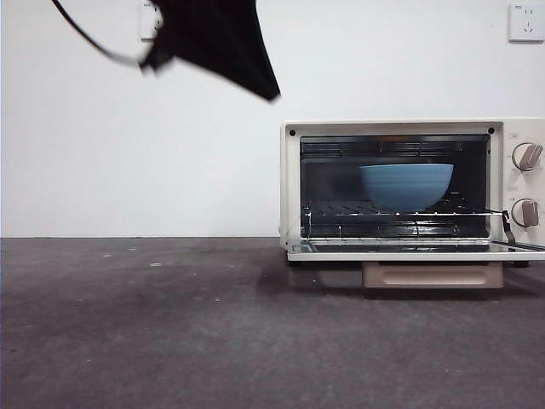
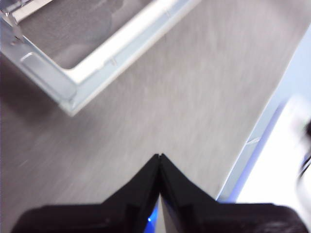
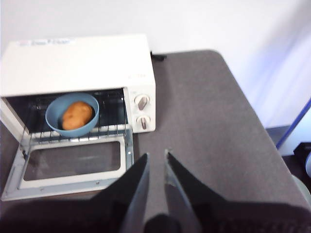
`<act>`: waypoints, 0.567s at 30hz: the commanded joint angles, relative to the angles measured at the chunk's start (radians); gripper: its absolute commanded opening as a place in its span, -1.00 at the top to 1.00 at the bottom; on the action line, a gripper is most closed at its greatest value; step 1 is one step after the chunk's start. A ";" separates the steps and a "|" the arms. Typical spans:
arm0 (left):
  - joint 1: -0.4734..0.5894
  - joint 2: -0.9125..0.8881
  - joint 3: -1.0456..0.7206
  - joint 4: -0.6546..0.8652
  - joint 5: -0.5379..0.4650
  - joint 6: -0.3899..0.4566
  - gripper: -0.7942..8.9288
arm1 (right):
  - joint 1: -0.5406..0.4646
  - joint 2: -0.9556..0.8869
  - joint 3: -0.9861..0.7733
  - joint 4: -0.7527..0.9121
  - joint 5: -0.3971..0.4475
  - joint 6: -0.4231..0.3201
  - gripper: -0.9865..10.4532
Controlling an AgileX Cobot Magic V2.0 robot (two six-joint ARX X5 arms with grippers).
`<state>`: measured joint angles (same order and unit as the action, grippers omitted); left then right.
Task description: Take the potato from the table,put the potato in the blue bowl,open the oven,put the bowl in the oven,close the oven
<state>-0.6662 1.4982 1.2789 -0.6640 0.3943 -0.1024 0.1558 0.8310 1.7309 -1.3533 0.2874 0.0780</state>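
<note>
Your potato (image 3: 77,115) sat in blue bowl (image 3: 72,114) on oven (image 3: 77,68) rack, door down. Left gripper (image 2: 160,156) jaws pressed together, beside door; right gripper (image 3: 156,156) slightly spread, empty, well back from oven.

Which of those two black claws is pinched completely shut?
The left gripper: its jaws meet at the tips above the table. The right gripper, facing the oven, shows a narrow gap between its tips.

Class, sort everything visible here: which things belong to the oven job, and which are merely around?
Belongs to the job:
- orange-brown rounded potato
- matte blue ridged bowl
- cream-white boxy toaster oven, door open
- dark grey speckled table

Merely around:
- white wall socket
</note>
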 commanded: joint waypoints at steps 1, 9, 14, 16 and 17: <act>0.080 0.105 -0.006 0.082 0.135 -0.126 0.85 | 0.001 -0.045 0.000 -0.018 -0.002 -0.016 0.74; 0.204 0.343 -0.006 0.238 0.227 -0.363 0.85 | 0.001 -0.114 0.000 -0.018 -0.048 -0.019 0.85; 0.213 0.433 -0.006 0.266 0.234 -0.404 0.85 | 0.001 -0.118 -0.001 -0.019 -0.048 -0.023 0.85; 0.204 0.454 -0.006 0.283 0.234 -0.413 0.85 | 0.001 -0.117 -0.002 -0.018 -0.048 -0.023 0.85; 0.199 0.464 -0.006 0.296 0.234 -0.428 0.85 | 0.001 -0.117 -0.002 -0.018 -0.048 -0.023 0.85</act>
<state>-0.4595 1.9495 1.2789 -0.3847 0.6205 -0.5026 0.1558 0.7189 1.7313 -1.3533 0.2386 0.0628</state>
